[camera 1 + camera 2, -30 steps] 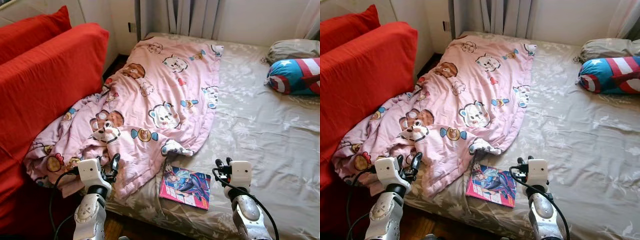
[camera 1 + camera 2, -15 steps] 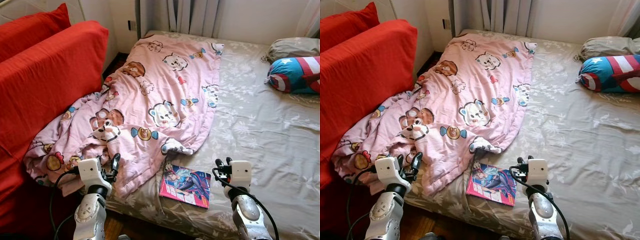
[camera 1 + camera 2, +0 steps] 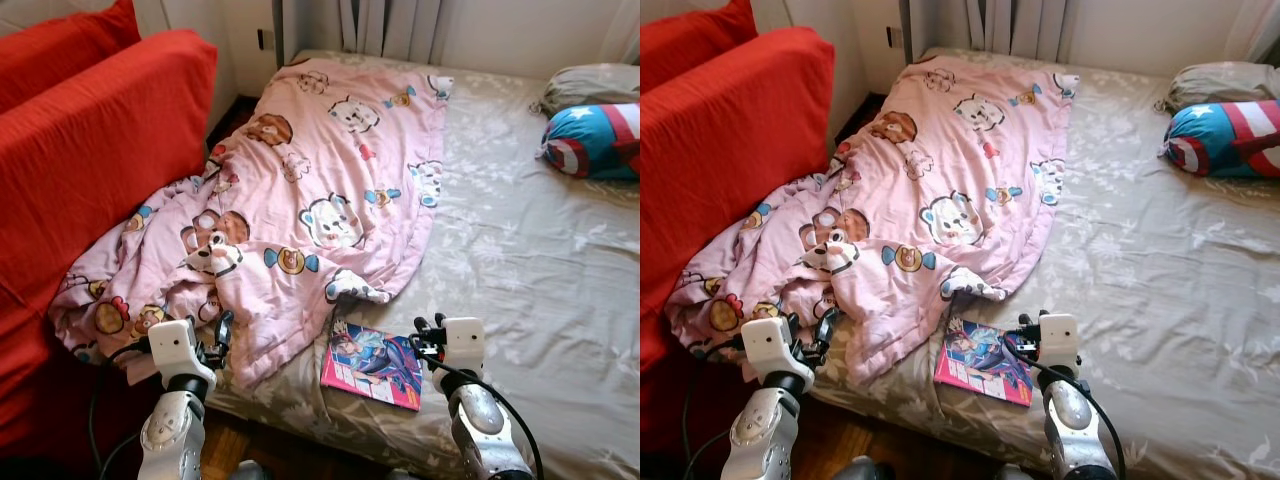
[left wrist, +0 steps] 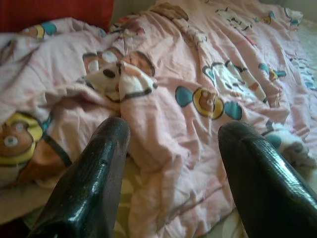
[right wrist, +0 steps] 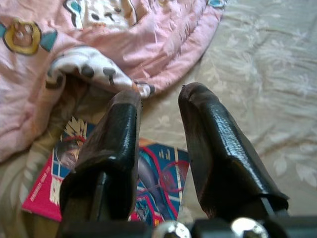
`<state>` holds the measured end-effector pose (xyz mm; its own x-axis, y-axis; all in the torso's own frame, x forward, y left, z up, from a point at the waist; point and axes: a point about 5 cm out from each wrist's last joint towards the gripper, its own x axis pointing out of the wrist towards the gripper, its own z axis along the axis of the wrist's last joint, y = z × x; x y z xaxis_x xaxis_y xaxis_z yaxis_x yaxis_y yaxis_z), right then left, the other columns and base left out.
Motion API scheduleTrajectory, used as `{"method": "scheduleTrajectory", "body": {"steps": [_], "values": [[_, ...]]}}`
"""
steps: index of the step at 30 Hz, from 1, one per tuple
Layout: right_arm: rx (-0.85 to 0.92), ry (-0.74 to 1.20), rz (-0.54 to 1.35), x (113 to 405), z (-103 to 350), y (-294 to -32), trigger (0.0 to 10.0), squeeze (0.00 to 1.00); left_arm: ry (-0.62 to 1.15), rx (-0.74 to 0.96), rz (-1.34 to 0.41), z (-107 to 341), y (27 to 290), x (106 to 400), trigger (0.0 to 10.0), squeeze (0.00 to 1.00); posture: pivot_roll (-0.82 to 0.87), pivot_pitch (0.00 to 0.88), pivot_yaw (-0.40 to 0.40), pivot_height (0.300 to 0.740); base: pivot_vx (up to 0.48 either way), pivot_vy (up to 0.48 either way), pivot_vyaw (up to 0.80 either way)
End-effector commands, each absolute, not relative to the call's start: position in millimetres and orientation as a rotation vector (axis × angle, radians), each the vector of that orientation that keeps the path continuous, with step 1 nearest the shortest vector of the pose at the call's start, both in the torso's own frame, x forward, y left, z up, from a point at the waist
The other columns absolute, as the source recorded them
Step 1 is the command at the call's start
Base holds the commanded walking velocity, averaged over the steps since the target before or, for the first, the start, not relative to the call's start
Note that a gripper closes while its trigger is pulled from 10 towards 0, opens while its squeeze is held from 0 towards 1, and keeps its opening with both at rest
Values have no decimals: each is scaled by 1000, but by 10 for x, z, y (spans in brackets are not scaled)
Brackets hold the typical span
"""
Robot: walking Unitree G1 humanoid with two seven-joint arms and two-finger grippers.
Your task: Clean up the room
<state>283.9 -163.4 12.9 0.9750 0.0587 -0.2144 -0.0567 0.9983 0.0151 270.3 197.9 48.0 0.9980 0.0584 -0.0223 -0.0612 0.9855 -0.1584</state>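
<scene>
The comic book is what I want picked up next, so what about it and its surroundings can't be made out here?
- Comic book: the right gripper's fingers cover its middle in the right wrist view.
- Star-patterned pillow: cut off by the eye views' edge.

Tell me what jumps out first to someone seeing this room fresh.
The crumpled pink cartoon-print blanket sprawls over the bed's left half, spilling toward the bright red sofa beside it. A colourful comic book lies at the bed's near edge, between the left gripper and the right gripper, both open. A star-patterned blue and red pillow sits at the far right.
</scene>
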Motion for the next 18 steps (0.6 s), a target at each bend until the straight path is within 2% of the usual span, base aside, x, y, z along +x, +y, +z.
{"method": "scheduleTrajectory", "body": {"steps": [1, 18], "values": [[23, 229, 53, 2774, 70, -1636, 10000, 0, 44, -157, 68, 428, 1993, 2663, 10000, 0, 5, 180, -10, 638, 0, 0, 0], [29, 247, 63, 2771, 45, -1606, 10000, 0, 42, -160, 49, 476, 1946, 2689, 10000, 0, 10, 180, -8, 638, 0, 0, 0]]}}
